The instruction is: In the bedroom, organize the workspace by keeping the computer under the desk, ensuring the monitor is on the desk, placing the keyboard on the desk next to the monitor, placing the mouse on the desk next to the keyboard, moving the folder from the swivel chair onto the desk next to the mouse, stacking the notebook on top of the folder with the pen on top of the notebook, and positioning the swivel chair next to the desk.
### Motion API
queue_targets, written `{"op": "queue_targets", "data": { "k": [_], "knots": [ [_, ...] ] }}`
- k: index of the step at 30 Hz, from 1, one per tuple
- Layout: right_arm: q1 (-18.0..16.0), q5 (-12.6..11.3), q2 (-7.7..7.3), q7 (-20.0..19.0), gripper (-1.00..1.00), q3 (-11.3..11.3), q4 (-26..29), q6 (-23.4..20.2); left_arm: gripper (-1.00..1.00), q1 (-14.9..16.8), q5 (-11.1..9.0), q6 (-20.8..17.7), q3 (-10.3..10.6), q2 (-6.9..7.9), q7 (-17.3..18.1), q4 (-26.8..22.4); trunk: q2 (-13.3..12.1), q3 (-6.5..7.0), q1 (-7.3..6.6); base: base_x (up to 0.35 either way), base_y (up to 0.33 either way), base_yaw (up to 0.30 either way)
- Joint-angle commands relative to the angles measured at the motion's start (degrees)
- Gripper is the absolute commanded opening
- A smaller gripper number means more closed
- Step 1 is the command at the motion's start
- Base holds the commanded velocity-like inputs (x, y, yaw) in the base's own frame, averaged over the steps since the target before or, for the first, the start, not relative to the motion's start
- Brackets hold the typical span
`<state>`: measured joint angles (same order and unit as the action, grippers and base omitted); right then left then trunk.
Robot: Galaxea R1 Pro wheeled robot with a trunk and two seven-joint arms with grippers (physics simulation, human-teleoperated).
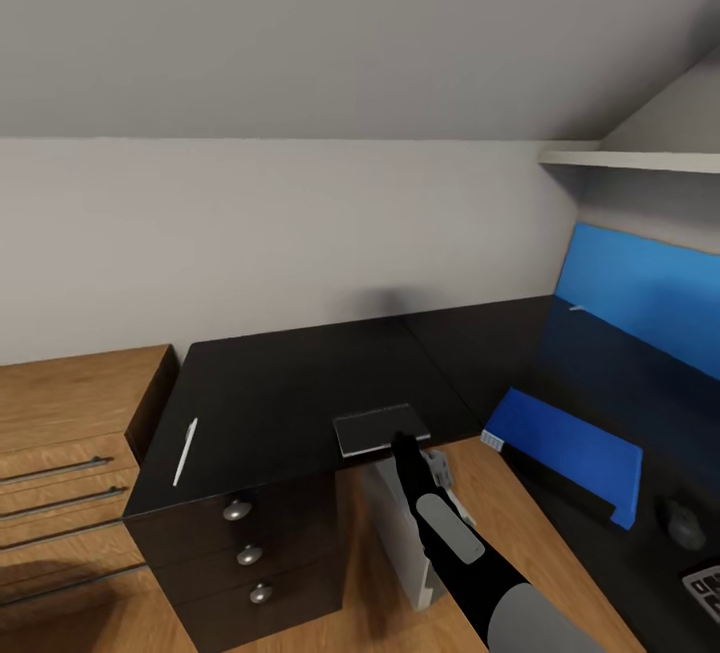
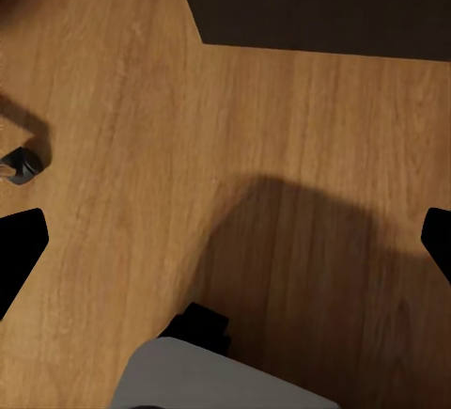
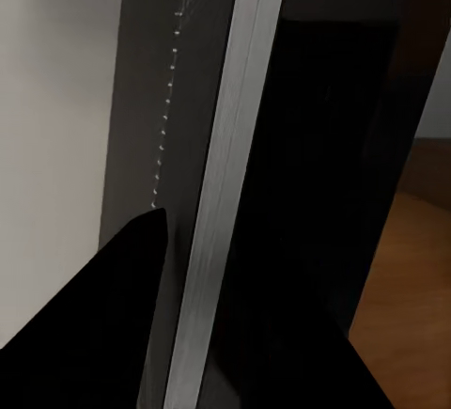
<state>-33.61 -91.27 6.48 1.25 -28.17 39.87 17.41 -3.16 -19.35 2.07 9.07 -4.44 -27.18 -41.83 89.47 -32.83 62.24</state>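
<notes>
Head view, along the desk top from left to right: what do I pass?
Pen → notebook → folder → mouse → keyboard corner at the picture's right edge.

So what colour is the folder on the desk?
Bright blue with dark edges; the folder shows best in the head view.

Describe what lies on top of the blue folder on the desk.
Nothing lies on the blue folder; its visible top is bare. The notebook is held apart in the right hand, the pen farther left.
</notes>
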Motion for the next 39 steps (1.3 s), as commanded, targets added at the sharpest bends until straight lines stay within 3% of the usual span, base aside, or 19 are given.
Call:
{"op": "queue_targets", "data": {
  "k": [1, 8, 14, 20, 26, 29, 34, 35, 39],
  "knots": [
    [-0.05, -0.50, -0.05, 0.16, -1.00, -0.31, 0.06, 0.46, 1.00, -0.01, -0.60, 0.21, 0.24, 0.04, -0.33, -0.09, -0.39, 0.14, -0.23, 0.000, 0.000, 0.000],
    [0.13, -0.49, -0.10, 0.16, -1.00, -0.24, 0.56, 0.73, 1.00, -0.01, -0.60, 0.19, 0.29, 0.05, -0.33, -0.06, -3.20, 1.40, -1.76, 0.000, 0.000, 0.000],
    [0.72, -0.54, -1.10, 0.24, -1.00, -0.28, 2.58, 4.51, 1.00, -0.01, -0.60, 0.15, 0.32, 0.04, -0.33, -0.01, -4.80, 2.11, -2.64, 0.000, 0.000, 0.000],
    [2.92, -0.57, -2.90, 0.42, -1.00, -0.25, 7.65, 11.23, 1.00, -0.01, -0.60, 0.13, 0.28, 0.05, -0.33, -0.01, -4.80, 2.11, -2.64, 0.000, 0.000, 0.000],
    [4.96, -0.78, -5.83, 0.72, -1.00, -0.10, 13.27, 16.80, 1.00, -0.01, -0.60, 0.22, 0.25, 0.05, -0.33, 0.00, -4.80, 2.11, -2.64, 0.000, 0.000, 0.000],
    [5.35, -0.92, -7.48, 0.75, -1.00, 2.52, 14.48, 18.03, 1.00, -0.01, -0.60, 0.22, 0.24, 0.05, -0.33, 0.06, -4.80, 2.11, -2.64, 0.000, -0.041, 0.000],
    [5.45, -0.80, -8.22, 0.66, -1.00, 7.91, 14.83, 18.30, 1.00, -0.01, -0.60, 0.22, 0.24, 0.05, -0.33, 0.08, -4.80, 2.11, -2.64, 0.000, -0.210, 0.000],
    [5.48, -0.75, -9.47, 0.49, -1.00, 9.65, 14.90, 18.48, 1.00, -0.01, -0.60, 0.21, 0.24, 0.05, -0.31, 0.08, -4.80, 2.11, -2.64, 0.000, -0.263, 0.000],
    [5.48, -0.79, -10.13, 0.45, -1.00, 10.13, 14.94, 18.55, 1.00, -0.01, -0.60, 0.21, 0.24, 0.05, -0.32, 0.08, -4.80, 2.11, -2.64, 0.000, -0.217, 0.000]
  ]
}}
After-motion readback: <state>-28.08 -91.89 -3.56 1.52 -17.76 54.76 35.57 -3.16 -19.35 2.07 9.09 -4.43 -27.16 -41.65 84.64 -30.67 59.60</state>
